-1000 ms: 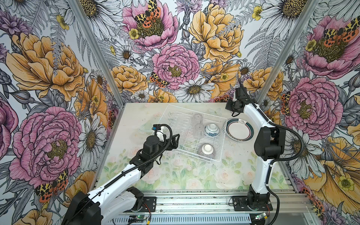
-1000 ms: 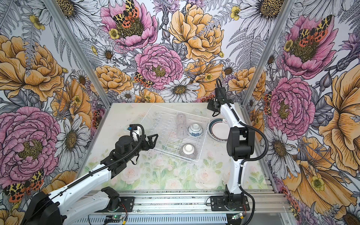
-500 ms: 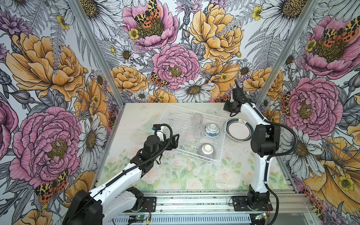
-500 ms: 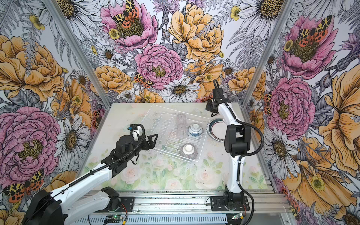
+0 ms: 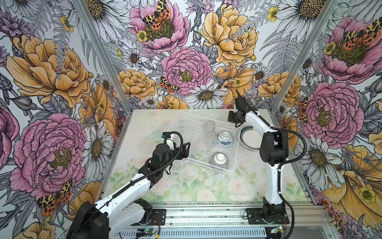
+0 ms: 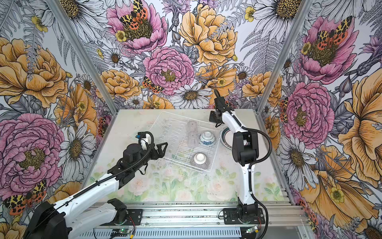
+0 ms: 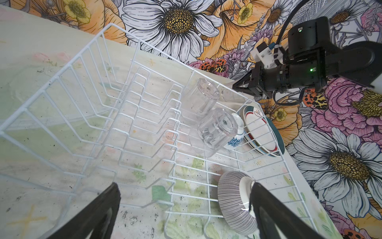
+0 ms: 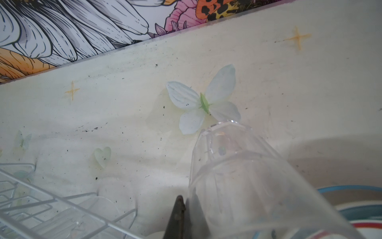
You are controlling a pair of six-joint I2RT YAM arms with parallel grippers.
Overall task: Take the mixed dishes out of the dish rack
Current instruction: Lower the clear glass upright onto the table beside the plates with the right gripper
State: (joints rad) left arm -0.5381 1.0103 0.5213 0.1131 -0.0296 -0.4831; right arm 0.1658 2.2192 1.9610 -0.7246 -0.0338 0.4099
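The dish rack (image 5: 186, 132) sits skewed on the flowered worktop (image 5: 196, 186), toward the far side and a little right of centre. Its row of upright plate slots stands bare. Two clear glasses (image 5: 210, 130) lie close together near the middle of the rack. Just to their right a blue-and-white bowl (image 5: 225, 138) sits mouth down. At the rack's near right corner a ribbed grey bowl (image 5: 220, 159) also sits upside down, its white foot facing up. A white plate with a teal and red rim (image 5: 249, 137) lies flat on the worktop outside the rack, just beside its right side. The right claw (image 7: 235, 87) is closed on a third clear glass (image 8: 248, 175), pinching its wall. It holds the glass tilted above the worktop at the rack's far right corner, just outside the wire rim and near the plate's far edge. The left claw (image 5: 185, 150) is wide open and holds nothing. It hovers at the rack's near left side, pointing in across the wires. In the left wrist view its two fingers (image 7: 103, 211) spread apart, and one of them crosses in front of the ribbed bowl.
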